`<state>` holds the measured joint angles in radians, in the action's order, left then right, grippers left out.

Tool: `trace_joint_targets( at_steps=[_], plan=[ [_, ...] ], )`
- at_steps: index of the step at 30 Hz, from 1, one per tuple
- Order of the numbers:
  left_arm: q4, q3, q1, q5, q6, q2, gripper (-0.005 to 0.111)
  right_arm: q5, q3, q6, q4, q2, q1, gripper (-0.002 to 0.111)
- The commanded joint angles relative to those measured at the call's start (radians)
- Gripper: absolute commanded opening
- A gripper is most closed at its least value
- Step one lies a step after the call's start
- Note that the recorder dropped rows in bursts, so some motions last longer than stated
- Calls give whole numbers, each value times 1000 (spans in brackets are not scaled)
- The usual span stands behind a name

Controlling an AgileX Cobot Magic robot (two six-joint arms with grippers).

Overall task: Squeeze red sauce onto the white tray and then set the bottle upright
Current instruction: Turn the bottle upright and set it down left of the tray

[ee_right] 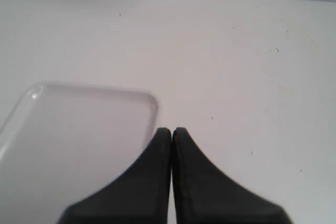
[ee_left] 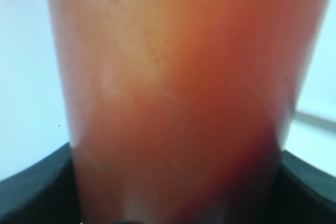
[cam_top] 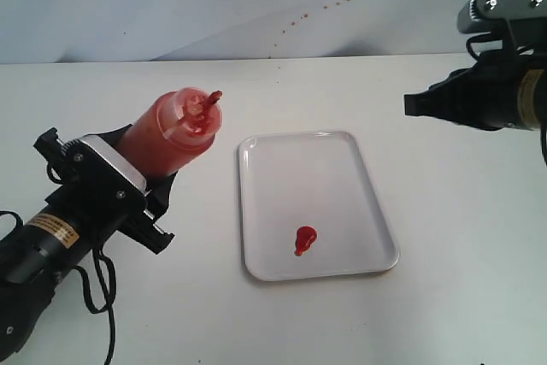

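**Left tool pinches the tilted bottle beside the tray; sauce blob on the tray**

Your left tool (cam_top: 147, 168) is pinching the translucent red-orange cylindrical plastic squeeze bottle (cam_top: 169, 136) by its lower body. In the left wrist view the bottle wall fills almost the whole picture, with a dark finger (ee_left: 31, 195) pressed at each side of it. The bottle is not upright. It leans, with its pointed red nozzle (cam_top: 210, 98) aimed up and toward the tray side. A small red piece sits by the nozzle, too blurred to make out. Through the wall the contents look darker red toward the gripped end.

The flat rectangular white plastic tray (cam_top: 256, 203) with rounded corners lies on the white surface (cam_top: 453, 237), just to the right of the bottle in the exterior view. The nozzle is short of the tray's left rim. A glossy bright-red teardrop blob of sauce (cam_top: 305, 239) rests on the tray floor near its front edge, apart from the rim.

Your right tool (ee_right: 171, 132) has its two black fingers pressed together, tip against tip, with nothing between them. It hovers near the tray's far right corner, well away from the bottle and the blob.

A black cable (cam_top: 108, 318) hangs below your left arm. Small reddish specks (cam_top: 325, 6) dot the pale backdrop behind the surface.
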<state>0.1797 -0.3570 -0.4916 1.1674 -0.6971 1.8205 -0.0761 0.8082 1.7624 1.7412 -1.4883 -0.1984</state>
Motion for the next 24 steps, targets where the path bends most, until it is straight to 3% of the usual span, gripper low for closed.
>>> trace_joint_targets(
  at_steps=[1, 6, 11, 16, 21, 24],
  plan=[
    [-101, 2, 74, 54, 137, -21, 0, 28, -2, -31, 3, -57, -1, 0],
    [-292, 2, 166, 54, 297, -21, 0, 6, 24, -43, 3, -81, -1, 0],
    [-454, 2, 278, 54, 444, -29, 0, -173, 44, -217, -10, -86, -1, 0],
    [-620, 0, 383, 54, 580, -29, 0, -390, 37, -542, -389, -86, -1, 0],
    [-743, -15, 448, 54, 664, -29, 0, -616, 37, -620, -448, -87, -1, 0],
    [-823, -33, 453, 54, 678, -29, 0, -706, 37, -675, -445, -90, -1, 0]
  ],
)
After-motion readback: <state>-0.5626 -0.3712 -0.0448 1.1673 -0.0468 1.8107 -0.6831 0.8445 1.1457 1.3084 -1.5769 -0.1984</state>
